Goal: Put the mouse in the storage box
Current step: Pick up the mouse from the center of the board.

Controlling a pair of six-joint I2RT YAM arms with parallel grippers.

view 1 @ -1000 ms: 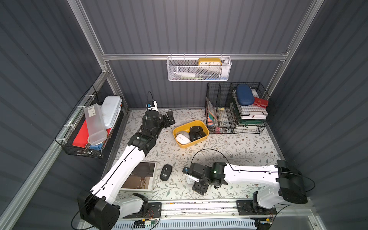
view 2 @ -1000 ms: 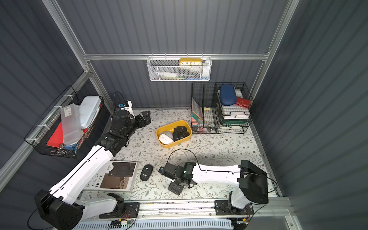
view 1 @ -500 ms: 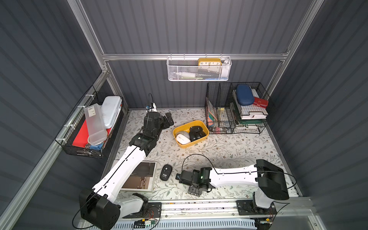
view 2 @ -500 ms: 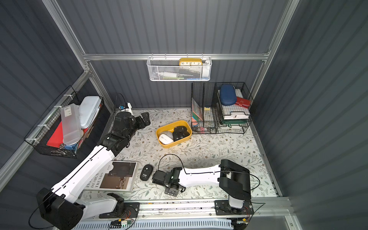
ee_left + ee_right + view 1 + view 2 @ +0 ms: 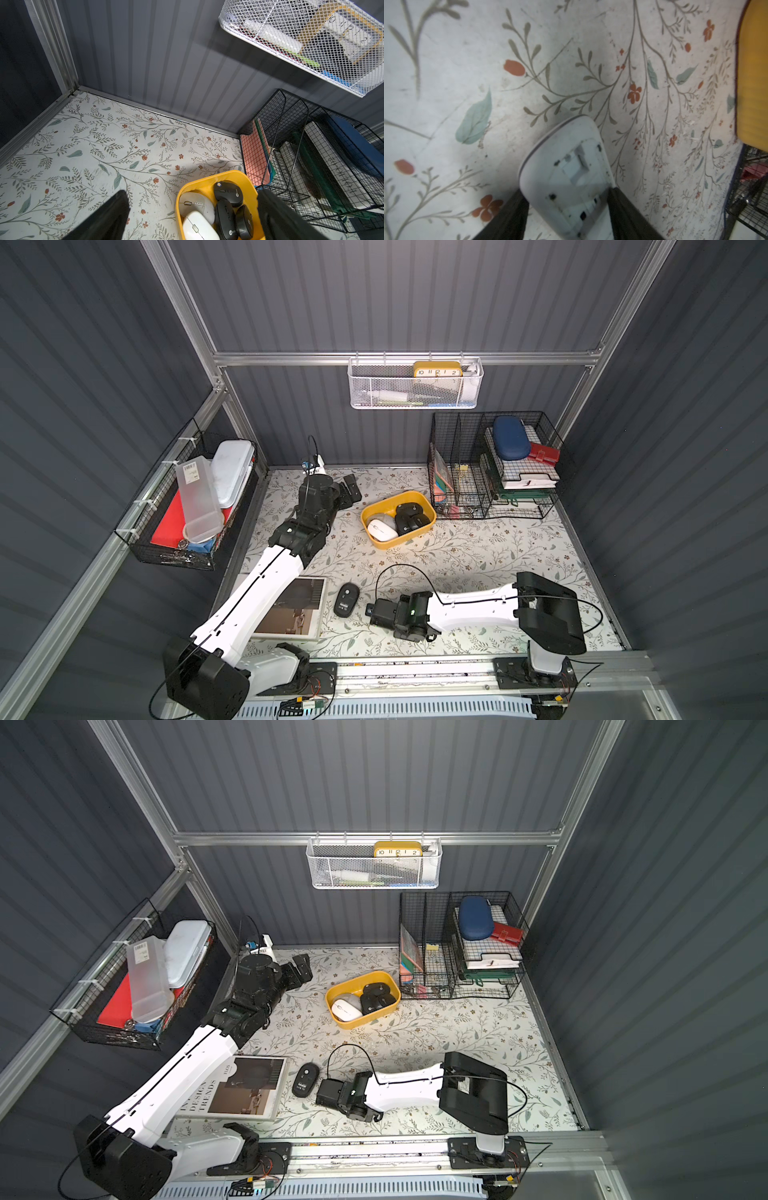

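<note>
Right gripper (image 5: 565, 191): closing on white mouse (image 5: 564, 153), underside showing, low over front of counter (image 5: 478, 547), well apart from yellow box (image 5: 386, 542).
Left gripper (image 5: 193, 192): spread wide, hanging near box toward back corner.
Open room: bare floral stretch between box and right gripper; black mouse (image 5: 346, 600) just beside that gripper, book (image 5: 245, 1090) beyond.
Edges: box just beside wire organiser (image 5: 457, 472), near back wall.
Writing: "DESIGN TRENDS" on book; clock (image 5: 437, 369) numerals 10 to 2.
</note>
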